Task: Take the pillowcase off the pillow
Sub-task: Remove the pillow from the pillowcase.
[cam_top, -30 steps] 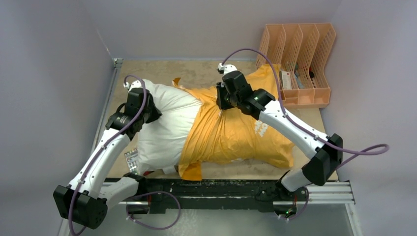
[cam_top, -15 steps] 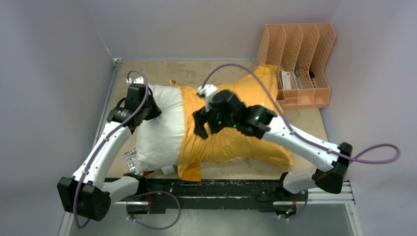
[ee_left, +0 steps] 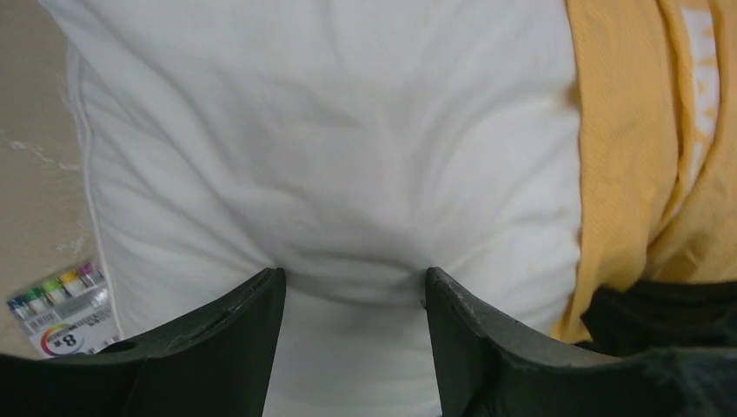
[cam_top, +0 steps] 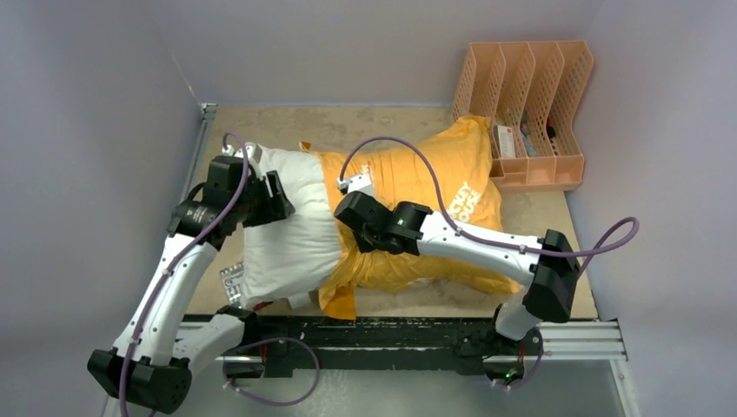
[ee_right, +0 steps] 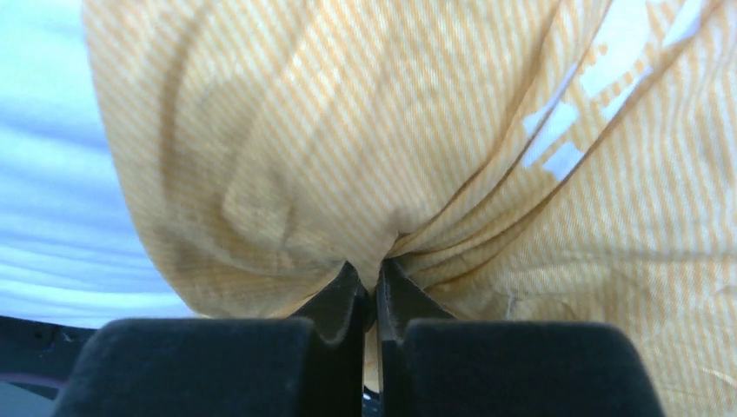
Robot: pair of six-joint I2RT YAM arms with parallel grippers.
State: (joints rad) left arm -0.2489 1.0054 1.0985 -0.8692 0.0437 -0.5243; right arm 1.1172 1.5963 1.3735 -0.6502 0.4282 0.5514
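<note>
Right claw (ee_right: 372, 271) pinches pillowcase (ee_right: 348, 130), left claw (ee_left: 352, 285) spread, perhaps touching pillow (ee_left: 330, 130), on tan table (cam_top: 365, 122).

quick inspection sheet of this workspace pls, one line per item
surface: tan table, largely covered by the pillow
job's things: white pillow, left end bare, the rest inside the orange pillowcase
clutter: peach file rack at far right, small items inside; printed packet by the pillow's near left corner
tools: left tool open, against the bare pillow; right tool shut on a pinch of pillowcase
cables: purple cables, one arching over the pillowcase
surroundings: plain grey walls
</note>
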